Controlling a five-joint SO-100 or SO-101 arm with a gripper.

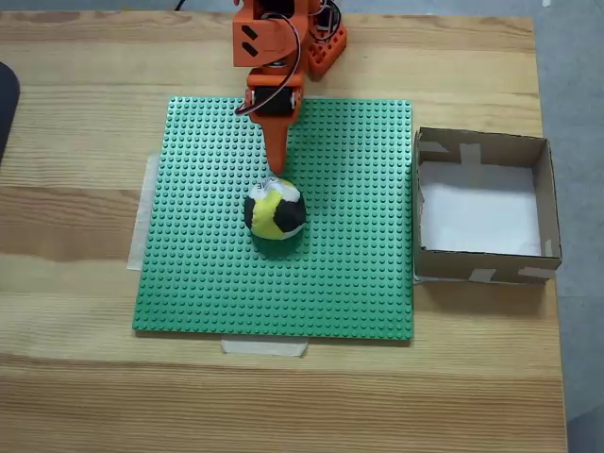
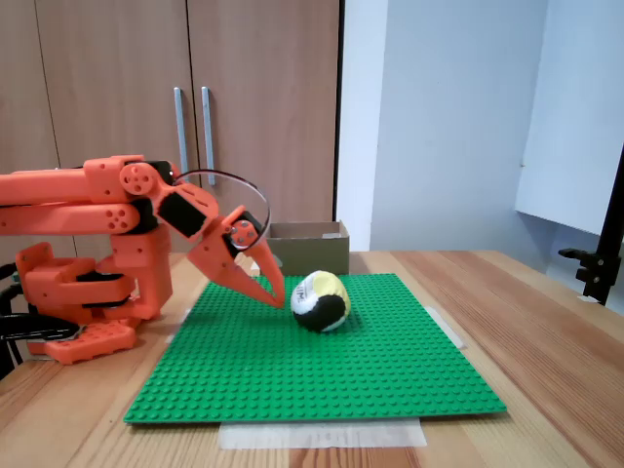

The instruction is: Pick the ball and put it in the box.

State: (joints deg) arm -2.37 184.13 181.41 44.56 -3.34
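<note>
The ball (image 1: pixel 275 210), lumpy with yellow, black and white patches, rests near the middle of the green studded baseplate (image 1: pixel 359 283). My orange gripper (image 1: pixel 276 172) reaches down from the far edge, its tips just behind the ball and touching or nearly touching it. In a fixed view from the side, the ball (image 2: pixel 321 300) lies just right of the gripper (image 2: pixel 279 295), whose two fingers meet at a point with nothing between them. The brown cardboard box (image 1: pixel 481 143) with a white floor stands empty off the plate's right edge; in the side view the box (image 2: pixel 307 244) sits behind the ball.
The baseplate (image 2: pixel 390 370) is taped to a wooden table (image 1: pixel 75 377). The arm's orange base (image 2: pixel 78 292) stands at the plate's far edge. A dark object (image 1: pixel 5 104) shows at the table's left edge. Wooden cabinet doors (image 2: pixel 195 117) stand behind.
</note>
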